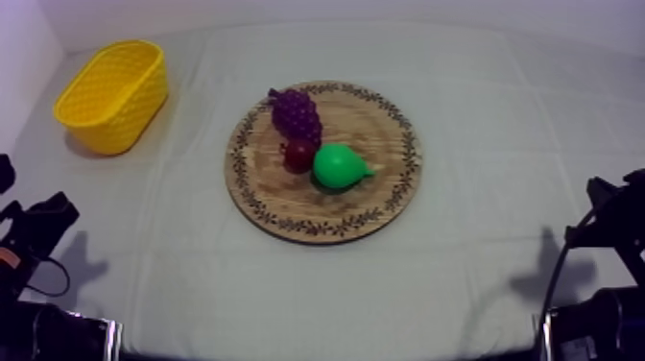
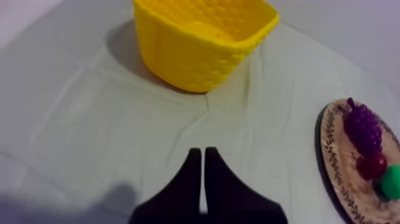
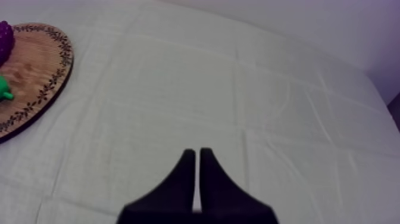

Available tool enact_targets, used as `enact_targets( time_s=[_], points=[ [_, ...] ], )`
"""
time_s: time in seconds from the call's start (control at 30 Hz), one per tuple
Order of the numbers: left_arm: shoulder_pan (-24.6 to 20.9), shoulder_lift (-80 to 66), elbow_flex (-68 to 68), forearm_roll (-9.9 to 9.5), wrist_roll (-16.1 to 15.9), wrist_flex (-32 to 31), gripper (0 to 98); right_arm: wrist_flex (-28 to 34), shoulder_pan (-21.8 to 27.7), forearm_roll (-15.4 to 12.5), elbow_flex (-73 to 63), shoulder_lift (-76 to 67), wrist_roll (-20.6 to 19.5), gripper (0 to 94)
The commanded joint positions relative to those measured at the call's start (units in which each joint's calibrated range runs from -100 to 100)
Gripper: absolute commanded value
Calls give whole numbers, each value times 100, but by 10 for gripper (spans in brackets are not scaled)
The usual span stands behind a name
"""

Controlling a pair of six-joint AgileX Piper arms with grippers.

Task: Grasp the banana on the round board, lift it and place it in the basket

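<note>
The round wooden board (image 1: 384,187) lies mid-table and carries a purple bunch of grapes (image 1: 296,115), a small red fruit (image 1: 299,155) and a green pear (image 1: 340,166), all close together. The yellow basket (image 1: 113,94) stands at the far left; from the left wrist view the basket (image 2: 202,44) has much of its inside showing above its near wall. My left gripper (image 2: 199,150) is shut on nothing, low over the bare cloth short of the basket. My right gripper (image 3: 197,151) is shut on nothing over the cloth, to the right of the board (image 3: 36,77).
My left arm (image 1: 38,226) is at the table's left edge and my right arm (image 1: 614,216) at its right edge. Creased cloth lies between each arm and the board. A pale wall runs behind the table.
</note>
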Motion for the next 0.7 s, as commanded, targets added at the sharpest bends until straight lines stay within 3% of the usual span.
enact_targets(
  time_s=[0.0, 0.07, 0.23, 0.33, 0.67],
  points=[
    [2, -448, -11, 160, -664, 315, 0, 0, -1, -3, -3, -4, -2, 6],
    [17, -740, -15, 243, -716, 470, 0, 0, -1, -3, -3, -4, -3, 6],
    [16, -1323, 29, 357, -47, 470, 0, 0, -1, -3, -3, -4, -2, 6],
    [-20, -1463, 36, 391, 183, 472, 0, 0, -1, -3, -3, -4, -4, 6],
    [-50, -1534, 39, 409, -15, 472, 0, 0, -1, -3, -3, -4, -2, 6]
  ],
)
